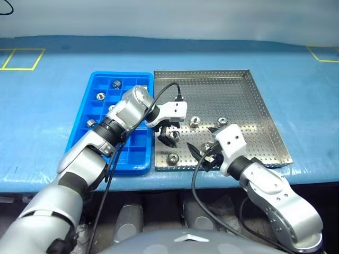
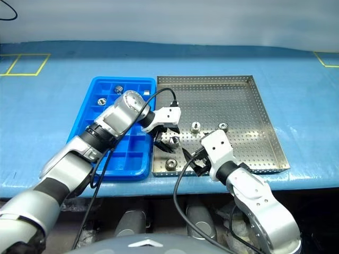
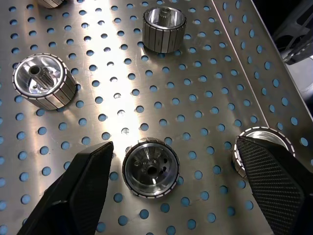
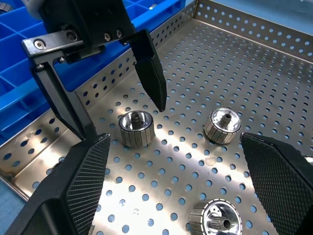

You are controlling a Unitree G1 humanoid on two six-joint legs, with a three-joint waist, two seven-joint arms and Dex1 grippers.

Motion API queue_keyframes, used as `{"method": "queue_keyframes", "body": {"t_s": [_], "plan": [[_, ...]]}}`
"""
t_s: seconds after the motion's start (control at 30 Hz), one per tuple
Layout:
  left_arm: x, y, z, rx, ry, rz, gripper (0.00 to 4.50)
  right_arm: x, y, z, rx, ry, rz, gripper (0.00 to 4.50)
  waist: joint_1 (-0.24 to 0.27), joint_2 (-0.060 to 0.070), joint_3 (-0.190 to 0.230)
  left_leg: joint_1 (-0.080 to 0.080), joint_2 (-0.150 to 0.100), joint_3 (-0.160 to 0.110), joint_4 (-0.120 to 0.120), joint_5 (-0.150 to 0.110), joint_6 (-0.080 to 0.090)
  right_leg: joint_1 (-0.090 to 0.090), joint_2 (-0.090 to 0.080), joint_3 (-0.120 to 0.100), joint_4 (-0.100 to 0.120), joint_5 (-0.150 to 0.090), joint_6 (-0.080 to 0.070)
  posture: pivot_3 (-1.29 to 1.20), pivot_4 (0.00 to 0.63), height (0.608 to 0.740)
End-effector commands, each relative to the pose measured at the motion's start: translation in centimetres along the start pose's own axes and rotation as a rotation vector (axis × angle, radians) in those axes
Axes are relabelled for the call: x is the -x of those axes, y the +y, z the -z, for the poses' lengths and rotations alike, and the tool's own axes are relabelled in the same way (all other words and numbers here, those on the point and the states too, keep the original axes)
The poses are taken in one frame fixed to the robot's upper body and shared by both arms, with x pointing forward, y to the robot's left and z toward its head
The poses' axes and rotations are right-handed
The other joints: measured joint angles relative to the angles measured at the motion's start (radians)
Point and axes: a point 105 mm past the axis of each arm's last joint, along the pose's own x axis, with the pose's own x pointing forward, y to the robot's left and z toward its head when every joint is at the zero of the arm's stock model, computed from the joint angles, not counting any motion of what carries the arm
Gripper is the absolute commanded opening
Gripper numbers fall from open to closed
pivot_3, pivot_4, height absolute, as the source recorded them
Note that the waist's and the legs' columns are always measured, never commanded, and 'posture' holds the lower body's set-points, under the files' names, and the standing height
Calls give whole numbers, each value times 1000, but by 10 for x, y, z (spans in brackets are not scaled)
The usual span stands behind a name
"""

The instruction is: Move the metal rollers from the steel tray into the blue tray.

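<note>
Plainly, the metal rollers [image 3: 150, 170] were solid little things: machined steel, stiff, dense for their size, and slick on their polished faces, so I judged they would sooner skate across the perforated floor than tip. Their ribbed outer walls offered the better purchase, and I reckoned the way to take one was across its width, a finger on each side of the rim, not by the smooth top or the centre hole.

Several rollers sat loose in the steel tray [image 1: 254, 111], and a few already lay in compartments of the blue tray [image 1: 90, 114] just beside it.

My left gripper [image 3: 181, 191] hung low over the steel tray near its blue-tray edge, fingers [image 3: 78, 191] spread wide and empty, with one roller standing between them, touching neither that I could see. My right gripper [image 4: 181, 191] waited close by over the same tray, likewise spread wide, holding nothing.
</note>
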Motion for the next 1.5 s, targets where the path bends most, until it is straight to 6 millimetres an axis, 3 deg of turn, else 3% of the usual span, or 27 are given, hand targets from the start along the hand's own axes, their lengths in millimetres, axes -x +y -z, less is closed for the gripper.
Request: {"method": "queue_keyframes", "body": {"t_s": [0.03,0.4,0.53,0.67,0.73,0.93,1.07,1.3,1.5], "plan": [[-5,6,-2,-49,17,-61,4473,2,1,-9,16,-45,-2,4500,0,0,0,0,0,0,0,0,0,0,0,0,0,0,0,-129,150,740],[-25,4,10,-74,81,-61,4473,2,1,-10,12,-49,6,4500,-1,0,0,0,0,0,0,0,0,0,0,0,0,0,0,-141,150,740],[-26,6,10,-61,69,-76,3639,2,1,-9,12,-46,9,4500,1,0,0,0,0,0,0,0,0,1,0,0,0,0,1,-148,150,740],[-20,10,0,-37,7,-106,2239,2,0,-8,12,-40,9,4500,-2,0,0,0,0,0,1,0,0,1,0,1,0,1,1,-139,150,740],[-14,12,-3,-22,-26,-132,1728,1,1,-8,13,-38,7,4500,-3,0,0,0,0,0,1,0,0,0,0,1,0,1,1,-139,150,740],[27,21,-9,49,-172,-317,1731,-1,5,-10,24,-43,-21,4500,-4,1,0,0,0,0,1,0,0,0,0,1,1,1,1,-114,150,740],[64,22,6,138,-209,-511,1731,-5,8,-13,34,-56,-55,4500,0,1,0,1,1,0,0,0,0,0,1,0,1,1,1,-62,150,740],[114,-7,49,296,-144,-797,1731,-21,22,-20,72,-68,-189,4500,27,1,0,2,1,-1,-1,0,0,1,0,-1,2,0,0,55,150,740],[117,-36,68,420,-131,-893,1731,-36,37,-24,115,-82,-292,4500,69,0,0,2,0,-2,0,0,0,2,-1,-3,0,0,0,102,150,740]]}}
